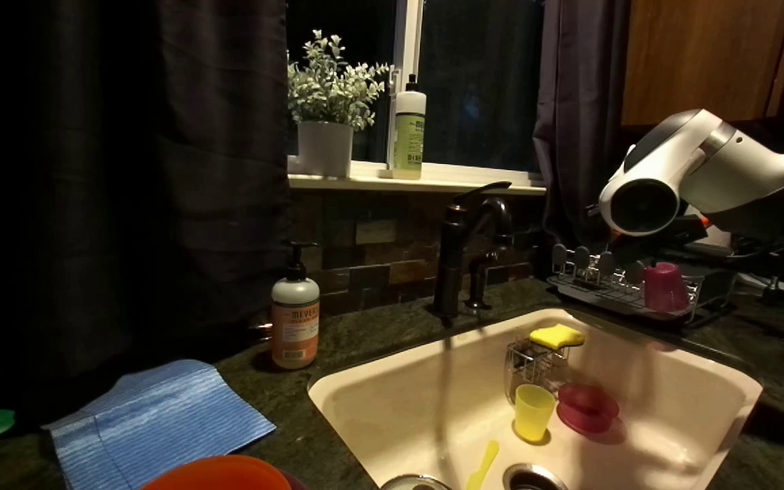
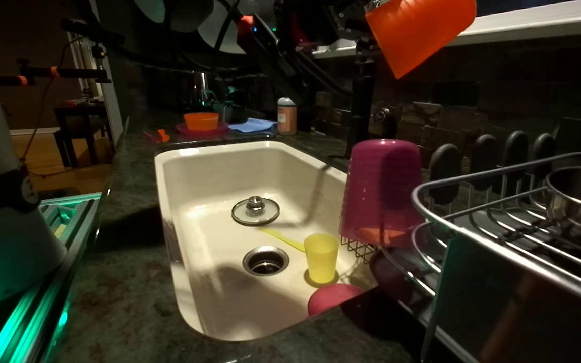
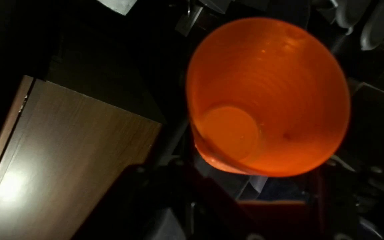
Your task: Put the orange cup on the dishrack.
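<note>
The orange cup (image 3: 268, 96) fills the middle of the wrist view, its open mouth toward the camera. In an exterior view, the cup (image 2: 421, 35) hangs tilted in the air at the top right, partly cut off by the frame's edge. My gripper (image 3: 258, 165) holds it; the fingers are dark and hard to see. The dishrack (image 2: 492, 174) stands on the counter beside the sink, lower than the held cup. It also shows in an exterior view (image 1: 596, 299), under the arm, where the orange cup is hidden.
A pink cup (image 1: 664, 287) stands upside down on the rack's near end, with grey prongs beside it and a metal pot (image 2: 580, 196). The faucet (image 1: 453, 258) and sink (image 1: 392, 371) adjoin. A yellow cup (image 2: 321, 257) stands in the sink. A wooden cabinet (image 3: 62, 160) is close by.
</note>
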### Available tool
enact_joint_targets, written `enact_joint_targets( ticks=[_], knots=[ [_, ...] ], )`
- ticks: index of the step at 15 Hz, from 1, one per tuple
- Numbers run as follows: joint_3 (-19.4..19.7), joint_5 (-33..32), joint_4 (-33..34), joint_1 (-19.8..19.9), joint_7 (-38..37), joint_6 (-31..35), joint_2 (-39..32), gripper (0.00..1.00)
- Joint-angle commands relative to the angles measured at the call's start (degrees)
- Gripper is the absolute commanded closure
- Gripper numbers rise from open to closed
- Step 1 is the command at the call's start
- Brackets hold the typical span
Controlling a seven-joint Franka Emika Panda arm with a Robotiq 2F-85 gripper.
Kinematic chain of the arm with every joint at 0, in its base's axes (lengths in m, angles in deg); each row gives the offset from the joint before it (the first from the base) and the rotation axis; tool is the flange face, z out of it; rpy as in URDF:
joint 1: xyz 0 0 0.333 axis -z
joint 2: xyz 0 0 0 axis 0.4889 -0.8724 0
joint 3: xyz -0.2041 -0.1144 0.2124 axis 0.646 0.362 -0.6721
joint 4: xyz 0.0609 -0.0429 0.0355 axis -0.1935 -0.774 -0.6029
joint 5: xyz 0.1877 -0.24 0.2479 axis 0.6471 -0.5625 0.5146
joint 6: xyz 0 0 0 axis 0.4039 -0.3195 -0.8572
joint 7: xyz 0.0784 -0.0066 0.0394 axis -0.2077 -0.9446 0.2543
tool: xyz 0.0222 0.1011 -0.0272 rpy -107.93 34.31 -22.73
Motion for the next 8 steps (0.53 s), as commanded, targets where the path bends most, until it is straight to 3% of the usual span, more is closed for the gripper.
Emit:
enact_joint_targets(
  ticks=[1, 4, 8],
  knots=[
    [-0.39, -0.53, -1.23, -0.25, -2.95, -6.82, -0.43, 0.58],
    [-0.09, -1.58, -1.04, -0.08, -4.75, -10.06, -0.95, 0.58],
    [0.66, -2.42, -0.50, 0.22, -6.83, -8.69, -2.98, 0.58]
  ],
)
